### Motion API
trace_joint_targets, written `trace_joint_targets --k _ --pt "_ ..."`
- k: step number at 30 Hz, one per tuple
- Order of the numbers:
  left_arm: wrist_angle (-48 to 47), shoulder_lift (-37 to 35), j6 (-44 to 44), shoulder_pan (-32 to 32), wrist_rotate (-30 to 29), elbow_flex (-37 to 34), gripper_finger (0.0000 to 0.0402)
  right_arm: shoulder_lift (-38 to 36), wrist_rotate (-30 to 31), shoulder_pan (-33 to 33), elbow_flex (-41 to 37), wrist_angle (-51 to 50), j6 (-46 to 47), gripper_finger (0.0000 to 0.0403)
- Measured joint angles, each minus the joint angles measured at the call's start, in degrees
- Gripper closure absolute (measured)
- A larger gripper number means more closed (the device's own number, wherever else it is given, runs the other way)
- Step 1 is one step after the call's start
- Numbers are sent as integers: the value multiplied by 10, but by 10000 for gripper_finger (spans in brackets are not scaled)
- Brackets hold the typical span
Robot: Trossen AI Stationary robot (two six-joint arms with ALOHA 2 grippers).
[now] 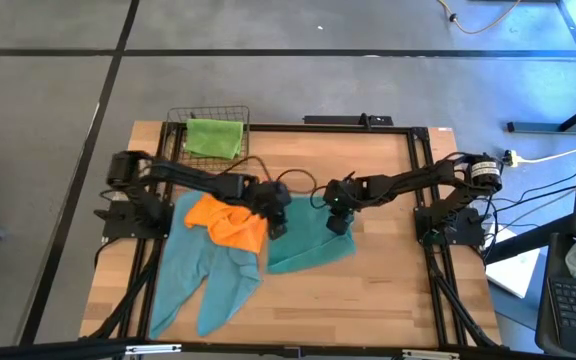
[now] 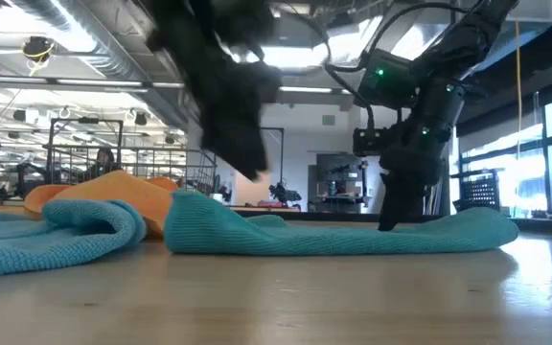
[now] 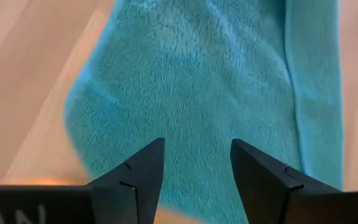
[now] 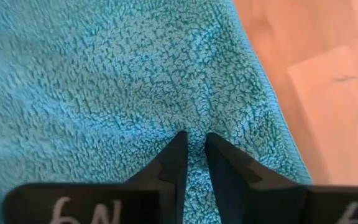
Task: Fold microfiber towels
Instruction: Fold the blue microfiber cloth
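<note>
Mid-fold on the teal towel, one corner pinched, one gripper free.

My right gripper (image 4: 192, 149) is down on the teal towel (image 1: 313, 240) at the middle of the table (image 1: 398, 280), its fingers drawn narrow with a small ridge of pile nipped between them, near the towel's edge. My left gripper (image 3: 196, 165) hangs above the same towel's other side with its fingers partly open and nothing in them. The orange towel (image 1: 230, 222) lies bunched on a second teal cloth (image 1: 203, 275) to my left, touching the one I am working; a lime green towel (image 1: 214, 136) sits in the wire basket (image 1: 180, 118) at the far edge. I judge the next move calls for bringing my left down onto a matching corner, so both can lift and lay the cloth over evenly.
</note>
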Motion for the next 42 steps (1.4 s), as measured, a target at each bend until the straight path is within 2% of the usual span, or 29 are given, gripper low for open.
trace_joint_targets --k 3,5,8,11,17,25,34,42 --pt "36 35 23 29 31 0 226 -8 33 -18 21 -36 -3 343" --pt "38 50 23 45 39 0 226 -18 33 -33 41 -60 -1 345" --pt "41 56 8 62 67 -1 226 -35 -22 -47 63 -131 -2 346" --pt "77 50 4 59 77 0 226 -71 -71 -47 70 -154 -12 346" --pt "142 70 3 17 72 1 226 -129 -108 -26 27 -154 5 346" --pt "164 129 -33 -21 54 1 226 -149 -155 26 -53 -109 51 346" --pt "165 130 -38 -22 42 2 226 -151 -139 80 -67 -105 58 346" --pt "155 130 -37 -23 48 2 226 -172 -153 98 -88 -133 87 346"
